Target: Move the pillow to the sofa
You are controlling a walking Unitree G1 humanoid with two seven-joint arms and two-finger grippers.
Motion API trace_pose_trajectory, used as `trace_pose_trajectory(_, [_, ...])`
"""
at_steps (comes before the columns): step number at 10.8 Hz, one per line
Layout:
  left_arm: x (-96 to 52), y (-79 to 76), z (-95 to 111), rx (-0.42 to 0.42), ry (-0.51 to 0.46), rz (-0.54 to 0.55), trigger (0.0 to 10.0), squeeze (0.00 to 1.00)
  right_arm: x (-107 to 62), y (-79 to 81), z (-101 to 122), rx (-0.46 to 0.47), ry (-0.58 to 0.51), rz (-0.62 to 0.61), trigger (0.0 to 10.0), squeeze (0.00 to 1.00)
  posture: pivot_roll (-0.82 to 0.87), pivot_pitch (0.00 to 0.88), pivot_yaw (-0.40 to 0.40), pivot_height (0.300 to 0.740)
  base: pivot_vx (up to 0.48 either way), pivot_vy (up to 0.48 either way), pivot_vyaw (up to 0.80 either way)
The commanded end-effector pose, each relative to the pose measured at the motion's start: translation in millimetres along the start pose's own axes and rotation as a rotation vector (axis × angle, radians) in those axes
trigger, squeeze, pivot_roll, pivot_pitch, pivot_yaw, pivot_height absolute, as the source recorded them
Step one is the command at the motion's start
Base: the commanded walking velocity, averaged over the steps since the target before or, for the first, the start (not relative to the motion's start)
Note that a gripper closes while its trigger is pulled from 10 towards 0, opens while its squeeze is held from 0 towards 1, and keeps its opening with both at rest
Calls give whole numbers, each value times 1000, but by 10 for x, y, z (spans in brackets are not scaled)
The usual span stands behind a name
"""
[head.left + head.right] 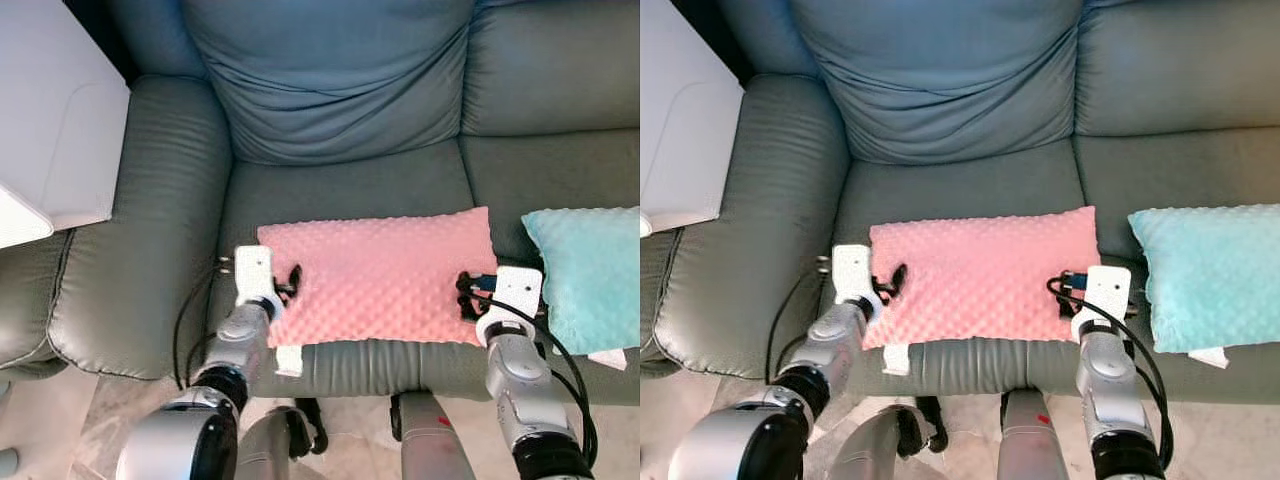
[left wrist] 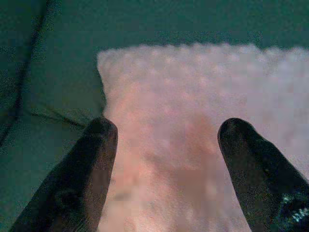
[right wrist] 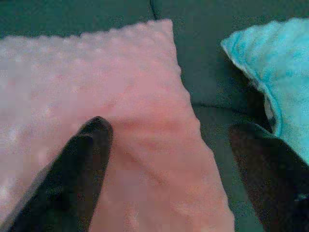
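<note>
The left hand (image 1: 290, 283) sits at the pink pillow's (image 1: 385, 275) left edge with its two black fingers (image 2: 87, 174) spread apart, the pillow's dimpled cover lying between them rather than pinched. The right hand (image 1: 466, 296) is at the pillow's right edge, fingers (image 3: 77, 174) likewise spread, one over the pink cover and the other out over the grey seat beside it. Neither hand seems to be clamped on anything.

The pink pillow lies flat on the seat cushion of the grey sofa (image 1: 340, 190), near the front edge, square to the backrest. The pillow is already on the sofa, but the move doesn't look done: both hands seem about to grip it by its side edges.

Just to the right, on the next seat, rests a turquoise pillow (image 1: 590, 275), close to the pink one but not touching it. A white cabinet (image 1: 50, 130) stands beyond the sofa's left armrest.

By count: two hands, one pink pillow, one turquoise pillow, one sofa, one white cabinet.
</note>
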State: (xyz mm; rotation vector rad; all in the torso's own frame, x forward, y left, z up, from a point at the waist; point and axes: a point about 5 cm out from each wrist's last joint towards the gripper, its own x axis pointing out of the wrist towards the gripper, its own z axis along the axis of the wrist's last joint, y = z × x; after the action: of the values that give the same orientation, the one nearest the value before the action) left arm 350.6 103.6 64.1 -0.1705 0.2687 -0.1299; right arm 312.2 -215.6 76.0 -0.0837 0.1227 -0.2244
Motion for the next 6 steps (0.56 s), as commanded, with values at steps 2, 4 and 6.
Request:
trace_pose_trajectory(2, [-44, 186, -17, -40, -24, 39, 10000, 1000, -55, 116, 22, 0, -17, 29, 10000, 1000, -310, 375, 212, 740, 0, 0, 0])
trace_pose_trajectory(4, [-81, 330, 41, -44, -84, 34, 10000, 1000, -24, 170, 132, 28, -45, 30, 10000, 1000, -303, 303, 212, 740, 0, 0, 0])
trace_pose_trajectory(6, [-129, 426, 71, -45, -137, 28, 10000, 1000, -33, 218, 212, 43, -68, 47, 10000, 1000, -293, 247, 212, 740, 0, 0, 0])
